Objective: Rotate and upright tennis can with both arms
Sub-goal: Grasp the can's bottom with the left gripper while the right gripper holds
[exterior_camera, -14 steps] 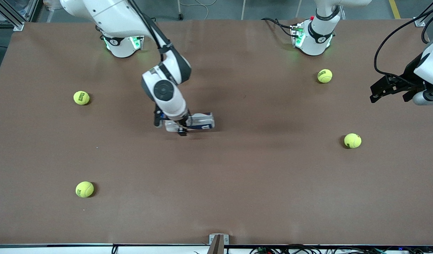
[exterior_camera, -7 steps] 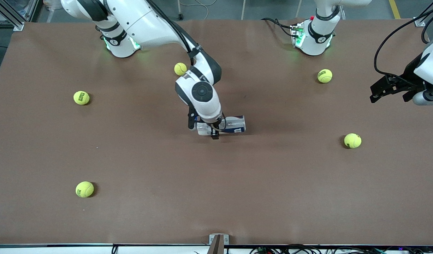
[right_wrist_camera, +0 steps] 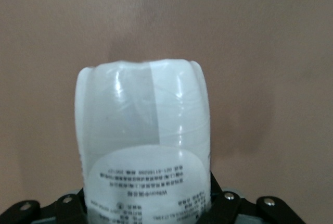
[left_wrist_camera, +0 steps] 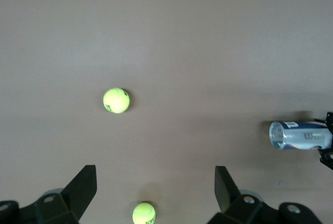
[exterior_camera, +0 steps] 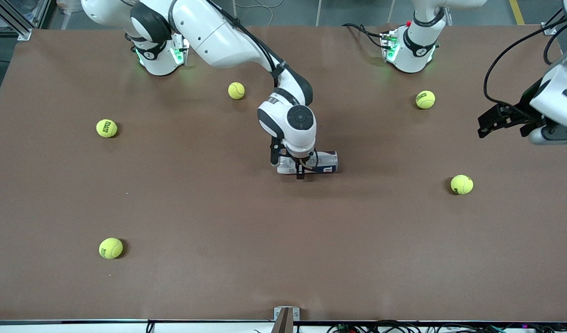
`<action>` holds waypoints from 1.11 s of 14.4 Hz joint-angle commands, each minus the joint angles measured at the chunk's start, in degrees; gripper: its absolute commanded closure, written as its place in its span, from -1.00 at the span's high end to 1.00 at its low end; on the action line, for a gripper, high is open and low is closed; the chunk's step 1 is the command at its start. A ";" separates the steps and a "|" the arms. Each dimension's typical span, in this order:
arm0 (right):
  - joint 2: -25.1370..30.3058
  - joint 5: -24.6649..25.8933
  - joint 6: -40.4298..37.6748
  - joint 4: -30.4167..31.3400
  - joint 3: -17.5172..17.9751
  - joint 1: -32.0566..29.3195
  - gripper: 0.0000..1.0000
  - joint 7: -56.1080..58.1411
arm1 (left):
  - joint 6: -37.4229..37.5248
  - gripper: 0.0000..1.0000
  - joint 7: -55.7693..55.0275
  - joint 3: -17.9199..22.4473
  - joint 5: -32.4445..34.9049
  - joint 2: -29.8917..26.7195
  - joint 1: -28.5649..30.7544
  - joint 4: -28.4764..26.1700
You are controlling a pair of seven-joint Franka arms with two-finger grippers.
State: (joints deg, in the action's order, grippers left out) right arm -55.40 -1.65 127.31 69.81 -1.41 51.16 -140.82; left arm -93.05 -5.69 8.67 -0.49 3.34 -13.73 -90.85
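The tennis can (exterior_camera: 324, 161) is on its side near the middle of the table, its long axis running toward the left arm's end. My right gripper (exterior_camera: 298, 169) is shut on it from above, near the end that points toward the right arm's end. In the right wrist view the can's clear body and white label (right_wrist_camera: 143, 130) fill the space between the fingers (right_wrist_camera: 218, 203). My left gripper (exterior_camera: 494, 119) is open and empty, up in the air over the left arm's end of the table. In the left wrist view (left_wrist_camera: 155, 179) the can (left_wrist_camera: 299, 135) shows farther off.
Several yellow tennis balls lie about the table. One (exterior_camera: 236, 90) is near the right arm's base, one (exterior_camera: 425, 99) near the left arm's base, and one (exterior_camera: 461, 184) toward the left arm's end. Two (exterior_camera: 106, 128) (exterior_camera: 111, 248) lie toward the right arm's end.
My right gripper has moved toward the left arm's end of the table with the can in it, uncovering a ball near its base. The left gripper has shifted slightly.
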 commanded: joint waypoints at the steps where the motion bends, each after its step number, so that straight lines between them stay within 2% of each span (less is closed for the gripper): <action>1: -1.20 1.04 -1.19 -2.66 -0.79 1.13 0.50 -1.56 | 1.81 1.00 -0.36 -1.27 -3.01 4.38 -1.64 -0.63; 3: -1.90 1.04 -1.01 -2.75 -0.88 1.57 0.51 -1.56 | 1.64 1.00 -3.17 -3.21 -5.81 8.42 -3.05 -0.64; 4: -2.16 1.04 -0.84 -2.92 -1.05 1.58 0.54 -1.56 | 1.64 1.00 -3.71 -4.09 -9.49 10.09 -2.97 -0.64; 5: -2.43 1.04 -0.84 -3.10 -1.06 1.66 0.69 -1.48 | 1.55 1.00 -3.54 -4.53 -13.35 10.89 -2.88 -0.73; 6: -2.52 1.04 -0.84 -3.19 -1.06 1.66 0.99 -1.48 | 1.46 1.00 -2.67 -4.62 -17.83 12.11 -2.27 -0.82; 10: -2.52 1.04 -1.54 -4.50 -1.06 1.58 1.00 -1.13 | 0.85 1.00 1.55 -4.62 -35.15 15.02 1.86 -4.76; 12: -2.26 1.04 -1.98 -5.12 -1.23 1.58 1.00 -1.04 | -0.20 1.00 8.73 -4.62 -42.96 17.56 4.84 -7.22; 13: -2.08 0.95 -2.76 -5.47 -1.41 1.49 1.00 -1.04 | -1.25 1.00 11.12 -4.54 -47.54 18.27 5.03 -9.49; 16: -1.73 0.86 -5.58 -7.84 -1.32 1.49 1.00 -0.95 | -5.47 1.00 21.38 -4.54 -55.54 19.24 5.47 -16.61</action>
State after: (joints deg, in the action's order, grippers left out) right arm -56.67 -1.27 124.03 64.75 -2.17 52.18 -141.01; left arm -95.96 9.85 4.29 -50.67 23.15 -8.04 -102.65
